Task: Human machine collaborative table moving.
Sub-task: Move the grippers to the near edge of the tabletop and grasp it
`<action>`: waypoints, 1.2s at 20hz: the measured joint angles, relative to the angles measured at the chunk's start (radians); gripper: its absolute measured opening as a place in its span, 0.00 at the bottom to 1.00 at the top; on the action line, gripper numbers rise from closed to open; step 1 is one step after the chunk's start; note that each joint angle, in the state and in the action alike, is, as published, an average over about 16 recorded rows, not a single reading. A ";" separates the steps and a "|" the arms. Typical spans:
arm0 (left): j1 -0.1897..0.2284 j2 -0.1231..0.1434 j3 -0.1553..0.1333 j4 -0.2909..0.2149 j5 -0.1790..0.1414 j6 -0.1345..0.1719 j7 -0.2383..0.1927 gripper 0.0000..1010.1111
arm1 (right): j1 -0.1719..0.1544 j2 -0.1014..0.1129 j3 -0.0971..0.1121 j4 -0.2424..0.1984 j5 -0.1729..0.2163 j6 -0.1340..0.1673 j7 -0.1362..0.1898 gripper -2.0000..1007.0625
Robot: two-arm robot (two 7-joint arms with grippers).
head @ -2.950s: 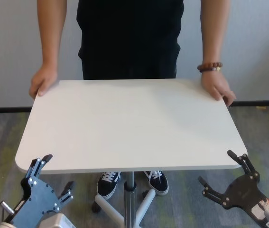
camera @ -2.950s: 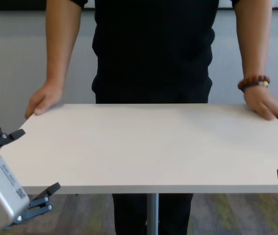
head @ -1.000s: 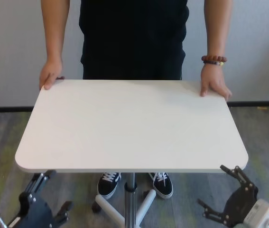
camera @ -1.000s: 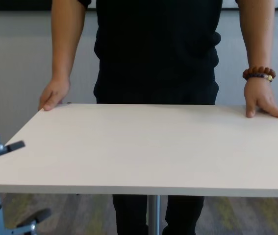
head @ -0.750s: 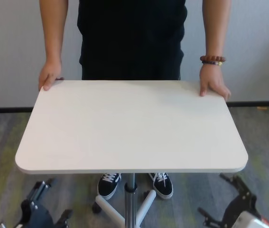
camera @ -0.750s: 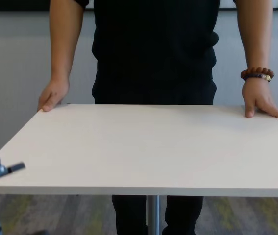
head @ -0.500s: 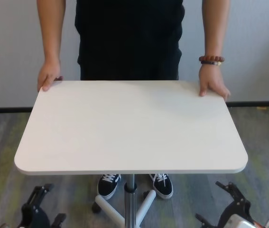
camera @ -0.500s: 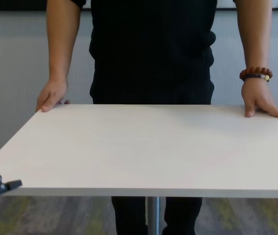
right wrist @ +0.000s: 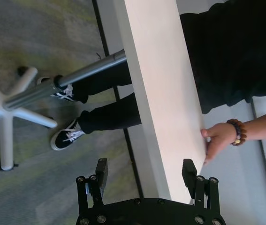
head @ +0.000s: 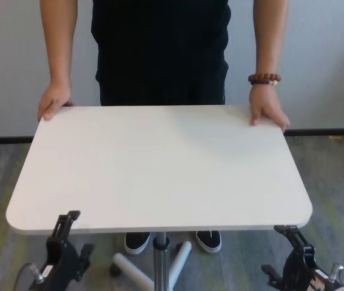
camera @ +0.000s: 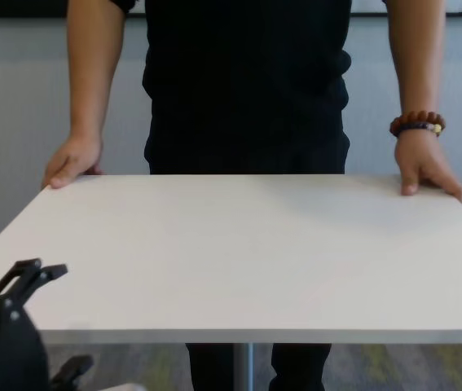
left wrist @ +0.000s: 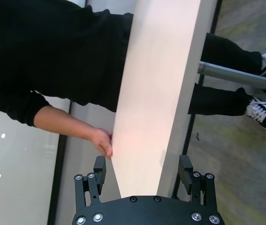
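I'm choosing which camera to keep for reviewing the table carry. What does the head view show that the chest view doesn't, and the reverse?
Only the head view shows the right gripper, open at the table's near right corner, the pedestal pole with its base legs, the person's shoes and the whole tabletop outline.

Only the chest view shows the near edge almost side-on, with one finger of the left gripper above the tabletop.

Both show the table, the person's two hands on its far corners, the beaded bracelet and the open left gripper at the near left corner.

Left pincer (left wrist: 143, 171), right pincer (right wrist: 145, 174): seemingly wide open.
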 joint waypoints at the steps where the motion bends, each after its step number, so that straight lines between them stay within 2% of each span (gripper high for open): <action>1: -0.011 -0.008 0.008 0.013 0.009 0.004 0.010 0.99 | 0.008 0.000 -0.007 0.009 -0.025 0.002 -0.006 1.00; 4: -0.040 -0.029 0.027 0.051 0.026 0.010 0.038 0.99 | 0.027 -0.004 -0.019 0.035 -0.080 0.000 -0.023 1.00; 8: -0.069 -0.047 0.049 0.094 0.036 0.007 0.064 0.99 | 0.045 -0.019 -0.023 0.068 -0.109 -0.018 -0.038 1.00; 15: -0.097 -0.055 0.072 0.146 0.032 -0.011 0.095 0.99 | 0.060 -0.049 -0.019 0.116 -0.115 -0.051 -0.059 1.00; 24: -0.114 -0.064 0.083 0.189 0.025 -0.024 0.138 0.99 | 0.056 -0.077 -0.002 0.150 -0.102 -0.095 -0.098 1.00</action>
